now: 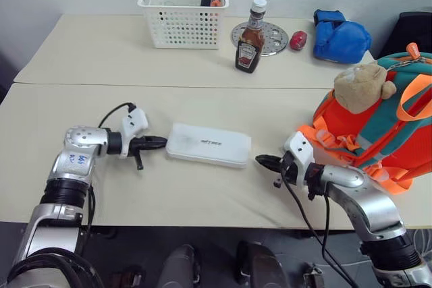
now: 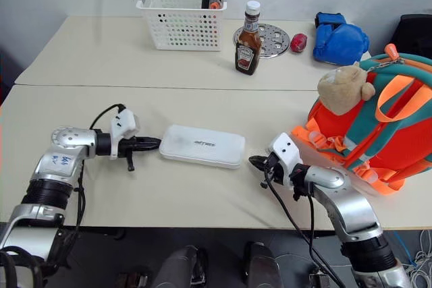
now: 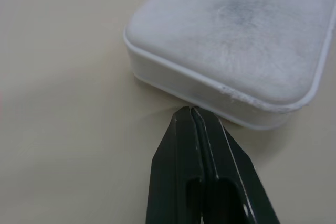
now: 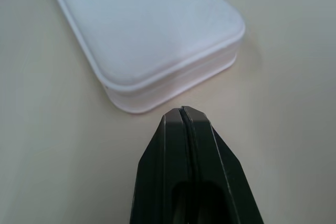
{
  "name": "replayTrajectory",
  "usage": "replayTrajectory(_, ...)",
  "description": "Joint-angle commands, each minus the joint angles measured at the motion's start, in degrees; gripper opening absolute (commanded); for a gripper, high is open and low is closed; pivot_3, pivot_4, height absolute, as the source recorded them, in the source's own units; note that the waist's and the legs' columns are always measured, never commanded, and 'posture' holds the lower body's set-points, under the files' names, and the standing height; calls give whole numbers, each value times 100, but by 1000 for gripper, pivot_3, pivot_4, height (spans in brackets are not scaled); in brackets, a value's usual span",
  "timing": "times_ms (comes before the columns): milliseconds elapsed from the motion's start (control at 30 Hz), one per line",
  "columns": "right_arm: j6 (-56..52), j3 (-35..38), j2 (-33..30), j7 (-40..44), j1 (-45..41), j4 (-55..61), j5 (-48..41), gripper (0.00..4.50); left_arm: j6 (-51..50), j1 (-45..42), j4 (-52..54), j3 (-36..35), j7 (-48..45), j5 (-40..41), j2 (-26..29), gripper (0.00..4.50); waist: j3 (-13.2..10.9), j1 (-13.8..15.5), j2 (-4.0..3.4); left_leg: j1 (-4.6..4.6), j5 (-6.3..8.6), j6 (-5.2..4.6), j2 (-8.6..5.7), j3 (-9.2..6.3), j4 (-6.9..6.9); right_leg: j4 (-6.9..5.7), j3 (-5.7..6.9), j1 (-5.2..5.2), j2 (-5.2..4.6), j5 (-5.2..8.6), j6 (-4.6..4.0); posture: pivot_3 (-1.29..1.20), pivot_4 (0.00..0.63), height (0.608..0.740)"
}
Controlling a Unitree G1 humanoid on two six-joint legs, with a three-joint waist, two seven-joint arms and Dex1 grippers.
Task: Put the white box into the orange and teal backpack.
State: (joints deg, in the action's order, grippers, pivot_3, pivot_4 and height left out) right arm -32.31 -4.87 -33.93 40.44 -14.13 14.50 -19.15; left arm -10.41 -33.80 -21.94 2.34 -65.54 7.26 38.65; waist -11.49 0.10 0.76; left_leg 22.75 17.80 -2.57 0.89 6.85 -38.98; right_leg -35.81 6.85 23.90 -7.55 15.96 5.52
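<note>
On the surface, left to right:
Left tool [image 1: 160, 141]: clenched on nothing, fingers [image 3: 197, 145] pressed together, tip just at the box's left end, a hair short of touching or barely touching; I cannot tell which.
Box [image 1: 208, 144]: lies flat on the surface [image 1: 101, 112], between the two tools, lettering up, well apart from the backpack.
Right tool [image 1: 260, 160]: clenched on nothing, tip just beside the box's right end, a small gap showing in the right wrist view.
Backpack [image 1: 398, 126]: stands at the right edge of the surface, plush toy [image 1: 361, 87] on its front; whether its top is unzipped cannot be told.
Far side: basket [image 1: 182, 15], sauce bottle [image 1: 250, 40], blue glove [image 1: 341, 37], none in the way.
Progress: nothing done yet; box not lifted. Both tools look set to squeeze it end to end.
Left: pinch, lift, carry right, drop into the backpack.
</note>
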Motion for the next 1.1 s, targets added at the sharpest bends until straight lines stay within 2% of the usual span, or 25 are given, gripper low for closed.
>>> replayTrajectory(33,221,151,-72,-25,-58,-48,141,0,-296,186,680,-85,119,198,11,36,0,-19,0,0,0,1,1,0,0,0,0,0,0,0,0,0,150,740)
replayTrajectory(333,546,344,-117,-85,-182,-509,410,0,-1138,731,1396,-367,411,579,103,36,0,-27,-1,-2,0,3,5,0,0,-1,0,0,-1,0,0,0,150,740)
replayTrajectory(433,632,295,-54,-82,-271,-629,482,0,-1684,732,1303,-515,606,656,220,554,0,-29,-1,-2,0,3,6,0,0,-2,-4,0,-1,0,0,0,150,740)
replayTrajectory(500,681,253,-17,-67,-321,-688,523,0,-1793,702,1162,-517,701,600,304,1112,0,-34,-1,-2,0,4,7,0,0,-2,-4,0,-1,0,0,0,150,740)
replayTrajectory(667,904,-21,245,-109,-529,-931,775,0,-3812,521,1134,-731,292,1627,441,2695,0,-39,-1,-4,1,6,7,1,0,-4,-3,0,3,0,0,0,150,740)
replayTrajectory(833,976,-155,436,-50,-683,-1098,885,0,-4708,151,833,-649,391,1968,302,4191,0,-23,-1,-4,0,7,4,-2,-2,-6,-4,-1,8,0,0,0,150,740)
replayTrajectory(1000,1032,-256,528,-4,-747,-1163,966,0,-5595,-440,295,-645,547,2231,-7,4191,0,-22,-1,-4,-2,7,0,-3,-5,-8,-13,-4,11,0,0,0,150,740)
replayTrajectory(1100,1045,-292,579,16,-739,-1146,990,0,-5790,-745,-7,-598,656,2244,-250,4191,0,-34,-1,-5,-3,7,0,-4,-5,-9,-13,-5,14,0,0,0,150,740)
